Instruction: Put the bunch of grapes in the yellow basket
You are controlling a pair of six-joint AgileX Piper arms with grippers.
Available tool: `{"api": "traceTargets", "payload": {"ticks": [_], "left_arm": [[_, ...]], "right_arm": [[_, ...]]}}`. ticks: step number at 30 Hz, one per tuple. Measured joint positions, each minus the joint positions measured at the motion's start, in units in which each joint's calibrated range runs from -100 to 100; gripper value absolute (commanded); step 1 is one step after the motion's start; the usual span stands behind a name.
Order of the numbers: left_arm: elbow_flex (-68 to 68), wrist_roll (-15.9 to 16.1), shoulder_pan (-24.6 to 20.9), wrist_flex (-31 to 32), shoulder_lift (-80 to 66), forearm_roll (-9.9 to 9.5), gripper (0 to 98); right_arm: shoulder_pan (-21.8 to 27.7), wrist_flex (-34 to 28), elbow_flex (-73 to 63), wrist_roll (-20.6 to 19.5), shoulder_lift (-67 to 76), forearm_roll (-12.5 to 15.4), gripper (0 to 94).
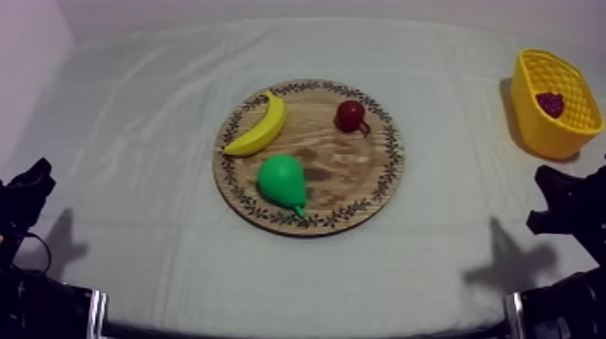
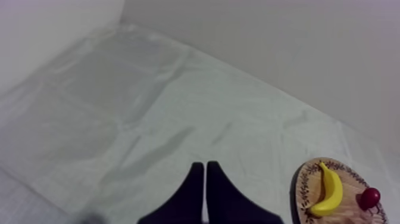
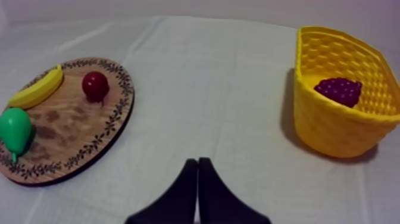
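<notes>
- Top view: the bunch of grapes (image 1: pixel 550 104) lies inside the yellow basket (image 1: pixel 539 137) at the bench's far right. It is well apart from the wooden board (image 1: pixel 347 176), which carries a banana (image 1: pixel 257 126), a pear (image 1: pixel 281 180) and a small red fruit (image 1: pixel 350 114).
- Left wrist view: my left jaws are pressed together into a narrow wedge and hold nothing.
- Right wrist view: my right jaws are also closed on nothing. The bunch's long axis runs roughly across the basket. I cannot tell which end tapers.
- Handling, as I judge it: light, stiff and knobbly. Grip it across the broad middle.
</notes>
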State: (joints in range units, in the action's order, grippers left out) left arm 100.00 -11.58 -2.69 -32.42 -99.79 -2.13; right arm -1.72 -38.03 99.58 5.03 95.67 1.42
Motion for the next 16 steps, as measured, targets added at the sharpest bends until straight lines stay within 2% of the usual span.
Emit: {"api": "traceTargets", "payload": {"ticks": [5,11,16], "left_arm": [[0.0,0.0,0.0,0.0,0.0,0.0,0.1],[0.0,0.0,0.0,0.0,0.0,0.0,0.1],[0.0,0.0,0.0,0.0,0.0,0.0,0.1]], "right_arm": [[0.0,0.2,0.2,1.1,0.0,-0.2,0.3],[0.0,0.3,0.2,7.3,0.0,-0.4,0.3],[0.0,0.3,0.2,8.7,0.0,-0.4,0.3]]}}
